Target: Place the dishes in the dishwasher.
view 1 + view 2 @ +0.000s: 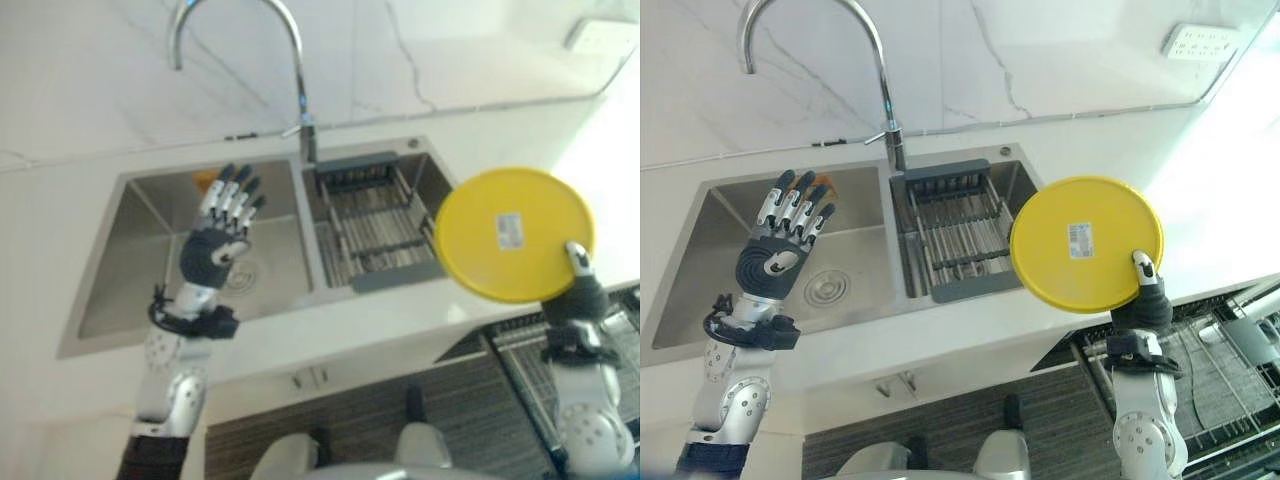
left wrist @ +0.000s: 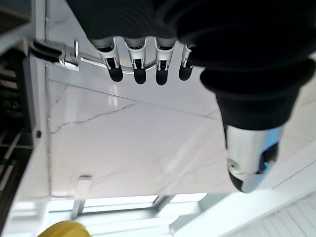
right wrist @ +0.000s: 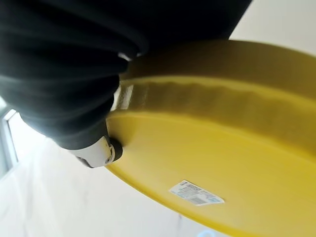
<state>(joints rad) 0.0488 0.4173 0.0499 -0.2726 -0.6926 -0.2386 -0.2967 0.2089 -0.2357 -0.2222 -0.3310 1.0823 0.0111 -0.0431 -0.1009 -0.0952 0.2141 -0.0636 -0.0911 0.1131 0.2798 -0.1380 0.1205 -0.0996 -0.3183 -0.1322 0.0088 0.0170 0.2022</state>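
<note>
Gripping the yellow plate (image 1: 1085, 243) by its lower rim, thumb pressed to its underside, the right hand (image 1: 1147, 298) held it upright above the counter edge (image 1: 970, 335), between the sink rack (image 1: 955, 230) and the open dishwasher rack (image 1: 1225, 370). Over the left basin (image 1: 700, 270), the left hand (image 1: 780, 240) hovered, fingers straight and holding nothing.

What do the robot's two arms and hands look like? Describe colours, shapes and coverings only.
Both arms are silver-grey, with rounded, perforated forearm shells. The left hand has a dark ribbed cover over its back and wrist, and silver fingers with dark tips. The right hand has the same dark ribbed cover and a silver, dark-tipped thumb.
</note>
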